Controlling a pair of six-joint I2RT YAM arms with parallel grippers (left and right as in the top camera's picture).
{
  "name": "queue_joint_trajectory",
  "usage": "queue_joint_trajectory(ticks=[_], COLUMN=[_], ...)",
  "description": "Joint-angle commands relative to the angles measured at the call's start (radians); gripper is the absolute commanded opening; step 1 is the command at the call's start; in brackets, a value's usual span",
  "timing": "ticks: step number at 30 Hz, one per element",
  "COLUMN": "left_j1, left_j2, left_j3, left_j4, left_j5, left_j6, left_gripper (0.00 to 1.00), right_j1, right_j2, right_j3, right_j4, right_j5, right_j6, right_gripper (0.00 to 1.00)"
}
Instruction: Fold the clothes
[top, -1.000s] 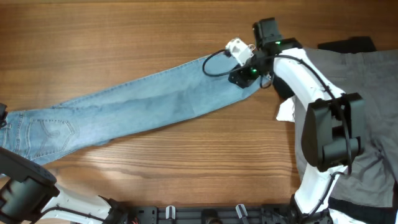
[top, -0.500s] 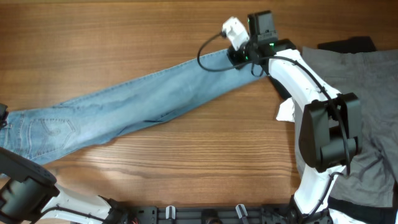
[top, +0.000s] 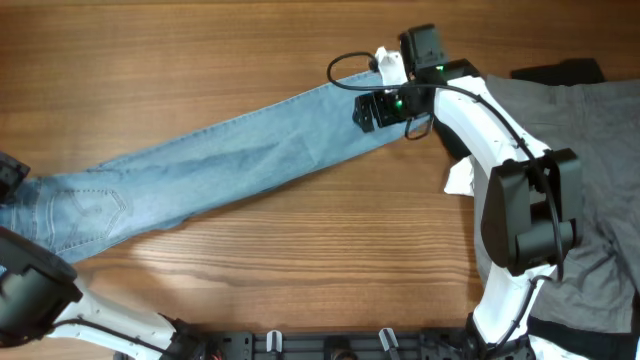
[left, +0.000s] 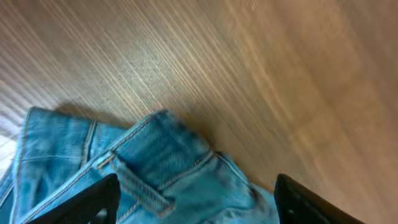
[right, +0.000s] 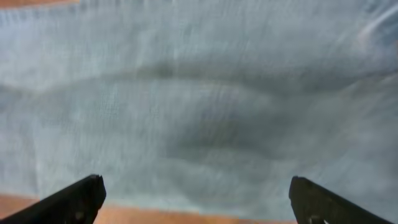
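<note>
Jeans (top: 220, 165): belt loop (left: 140, 186) visible only from left wrist.

**Three views on one table**

The overhead camera looks straight down from high up and takes in the whole table (top: 200, 60), with the jeans (top: 220, 170) slanting across it. The left wrist camera sits low and near, tilted over the waistband (left: 155, 168) and bare wood. It shares the jeans' far-left end with the overhead. The right wrist camera hangs very close, facing down, and one leg (right: 199, 112) nearly fills its frame. It shares the jeans' upper-right end with the overhead.
</note>
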Motion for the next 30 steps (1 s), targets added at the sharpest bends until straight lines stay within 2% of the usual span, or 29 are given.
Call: queue_joint_trajectory(ticks=[1,6,10,11,14,17,19,21,23,26,30], left_j1=[0.008,0.060,0.075,0.071,0.068,0.094,0.136,0.198,0.256,0.303,0.302], left_j2=[0.033,0.032,0.119,0.134,0.124,0.062,-0.001,-0.088,-0.169,-0.217,-0.207], left_j3=[0.010,0.012,0.012,0.012,0.012,0.012,0.012,0.012,0.012,0.012,0.009], left_j4=[0.064,0.103,0.080,0.062,0.021,-0.035,-0.064,-0.117,-0.171,-0.231,-0.269], left_j5=[-0.033,-0.013,0.173,0.201,0.265,0.270,0.259,0.190,0.066,-0.020,-0.034], left_j6=[0.216,0.229,0.233,0.253,0.262,0.197,0.103,-0.019,-0.108,-0.121,-0.140], left_gripper=[0.73,0.70,0.65,0.52,0.05,0.04,0.04,0.04,0.04,0.04,0.04], right_j1=[-0.003,-0.003,-0.003,-0.003,-0.003,-0.003,-0.003,-0.003,-0.003,-0.003,-0.004], right_j2=[-0.007,-0.007,-0.007,-0.007,-0.007,-0.007,-0.007,-0.006,0.002,0.041,0.061], right_j3=[0.008,0.008,0.008,0.008,0.008,0.008,0.007,0.006,0.005,0.002,0.002], right_j4=[-0.072,-0.062,-0.049,-0.049,-0.037,-0.037,-0.027,-0.010,0.024,0.040,0.042], right_j5=[-0.043,-0.044,-0.043,-0.043,-0.043,-0.042,-0.011,0.072,0.080,0.080,0.082], right_j6=[0.011,0.015,0.016,0.024,0.042,0.064,0.081,0.173,0.180,0.198,0.164], right_gripper=[1.00,1.00,1.00,1.00,0.99,0.99,0.97,0.95,0.95,0.96,0.96])
